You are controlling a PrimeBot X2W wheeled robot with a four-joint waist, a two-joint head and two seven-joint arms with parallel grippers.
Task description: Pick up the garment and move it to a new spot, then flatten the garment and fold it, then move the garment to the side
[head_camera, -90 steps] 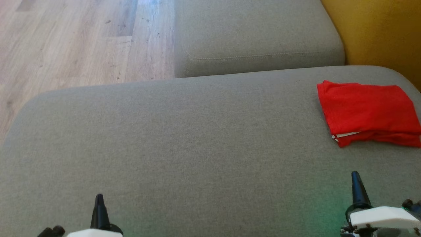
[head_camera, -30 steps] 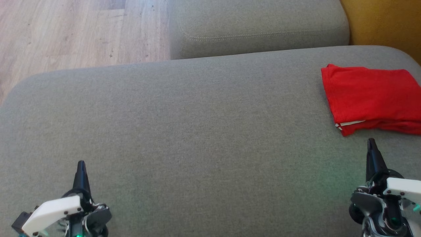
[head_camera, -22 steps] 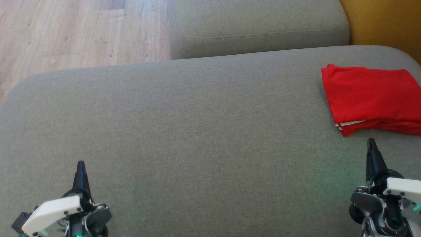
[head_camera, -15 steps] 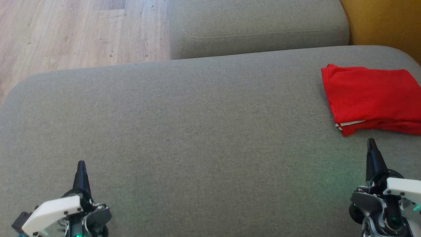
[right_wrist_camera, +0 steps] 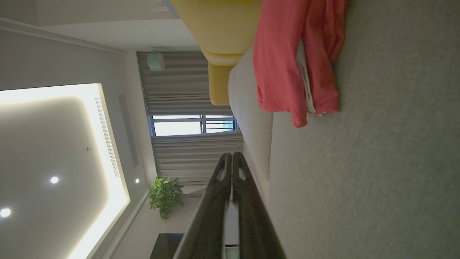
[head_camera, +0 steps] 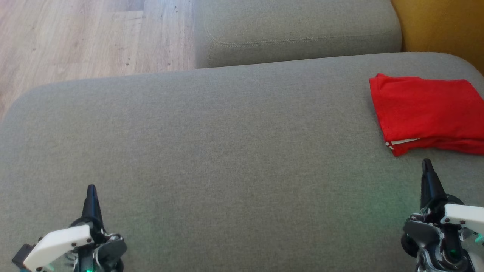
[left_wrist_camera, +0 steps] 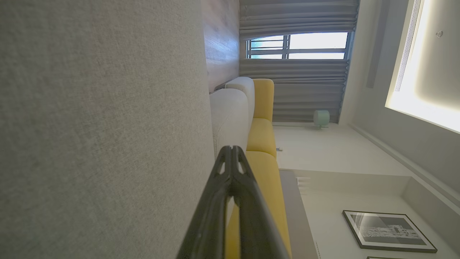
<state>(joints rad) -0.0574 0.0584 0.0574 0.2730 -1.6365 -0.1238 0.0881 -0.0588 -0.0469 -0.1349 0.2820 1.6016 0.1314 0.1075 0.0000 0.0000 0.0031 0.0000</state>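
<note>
The red garment (head_camera: 427, 113) lies folded on the far right of the big grey cushion (head_camera: 227, 151), close to the cushion's rounded back corner, and its right side runs off the edge of the head view. Its left edge is fairly straight. At the near left corner the layers gape a little, and a thin white strip peeks out between them. Just short of that near edge, apart from the cloth, the right gripper (head_camera: 426, 162) points forward with its two dark fingers pressed tight together, grasping nothing. In the right wrist view the folded layers sit ahead of the fingertips and off to one side. The left gripper (head_camera: 90, 187) hangs over the near left part of the cushion, fingers likewise clenched on nothing, well apart from the garment. Between the two grippers runs a wide sweep of grey fabric, flat and smooth right up to the back edge. The cushion's left corner rounds off towards the wooden floor (head_camera: 75, 37). A second grey cushion (head_camera: 295, 34) butts against the back edge, and yellow upholstery (head_camera: 442, 26) rises beyond the right-hand corner
</note>
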